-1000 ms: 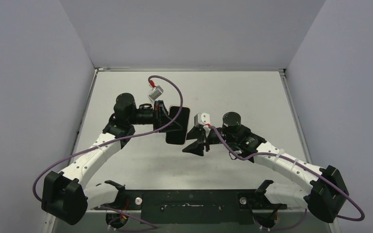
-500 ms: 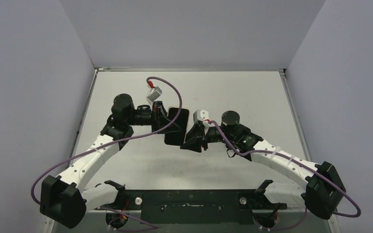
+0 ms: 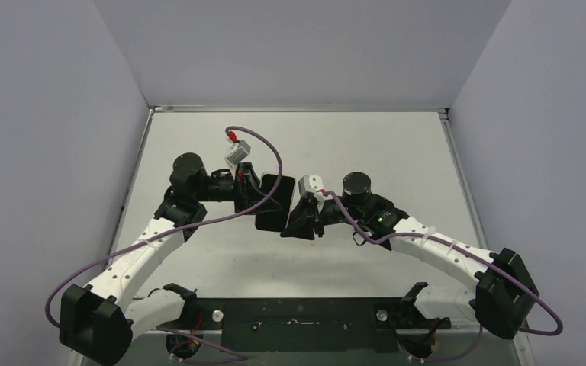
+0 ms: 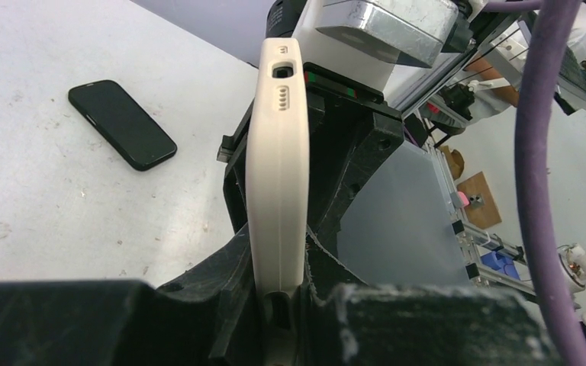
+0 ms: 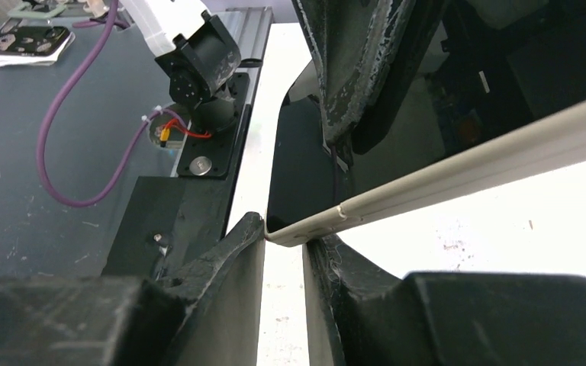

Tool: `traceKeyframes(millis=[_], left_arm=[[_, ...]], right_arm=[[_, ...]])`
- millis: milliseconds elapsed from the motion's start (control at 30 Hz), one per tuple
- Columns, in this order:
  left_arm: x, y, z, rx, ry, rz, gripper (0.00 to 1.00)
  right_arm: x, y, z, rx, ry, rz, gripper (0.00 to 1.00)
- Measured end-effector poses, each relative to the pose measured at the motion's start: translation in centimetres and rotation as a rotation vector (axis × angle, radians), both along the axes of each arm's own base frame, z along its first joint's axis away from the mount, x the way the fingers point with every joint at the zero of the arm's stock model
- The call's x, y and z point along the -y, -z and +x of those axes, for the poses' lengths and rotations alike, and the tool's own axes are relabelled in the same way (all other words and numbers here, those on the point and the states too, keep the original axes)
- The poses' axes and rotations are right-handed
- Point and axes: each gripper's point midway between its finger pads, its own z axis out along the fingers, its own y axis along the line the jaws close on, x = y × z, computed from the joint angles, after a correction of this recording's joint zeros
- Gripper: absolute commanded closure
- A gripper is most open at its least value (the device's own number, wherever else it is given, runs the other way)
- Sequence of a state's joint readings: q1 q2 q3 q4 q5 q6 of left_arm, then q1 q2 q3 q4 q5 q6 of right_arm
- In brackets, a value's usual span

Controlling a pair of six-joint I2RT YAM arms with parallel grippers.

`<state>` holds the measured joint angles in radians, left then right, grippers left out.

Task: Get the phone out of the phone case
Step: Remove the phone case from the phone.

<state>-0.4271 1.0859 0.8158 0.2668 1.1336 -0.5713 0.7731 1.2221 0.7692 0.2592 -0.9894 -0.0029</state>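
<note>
A phone with a black screen [image 5: 299, 171] sits in a cream case [image 3: 275, 202], held off the table with its screen up. My left gripper [image 3: 262, 200] is shut on the case's left side. In the left wrist view the case's cream edge [image 4: 275, 152] runs up from between my left gripper's [image 4: 278, 263] jaws. My right gripper [image 3: 296, 217] is at the case's right edge. In the right wrist view its narrow jaws [image 5: 284, 232] pinch the corner of the case [image 5: 465, 156], one tip on the screen side, one on the back.
A second black phone [image 4: 122, 124] lies flat on the white table [image 4: 38, 198] in the left wrist view; it is hidden in the top view. Grey walls enclose the table [image 3: 397, 145] on three sides. The black base bar [image 3: 305, 316] lies at the near edge.
Both arms have shifted left with the cased phone. My right gripper has closed the gap to the case's right edge and now sits on its corner.
</note>
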Motion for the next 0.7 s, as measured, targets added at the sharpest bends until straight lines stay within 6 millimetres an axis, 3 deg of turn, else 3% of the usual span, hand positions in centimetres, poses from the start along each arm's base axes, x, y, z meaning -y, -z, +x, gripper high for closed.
traceKeyframes(millis=[700], left_arm=[[0.7, -0.5, -1.3, 0.039, 0.043, -0.052, 1.00]], right_arm=[[-0.3, 1.0, 0.3, 0.161, -0.045, -0.061, 1.00]])
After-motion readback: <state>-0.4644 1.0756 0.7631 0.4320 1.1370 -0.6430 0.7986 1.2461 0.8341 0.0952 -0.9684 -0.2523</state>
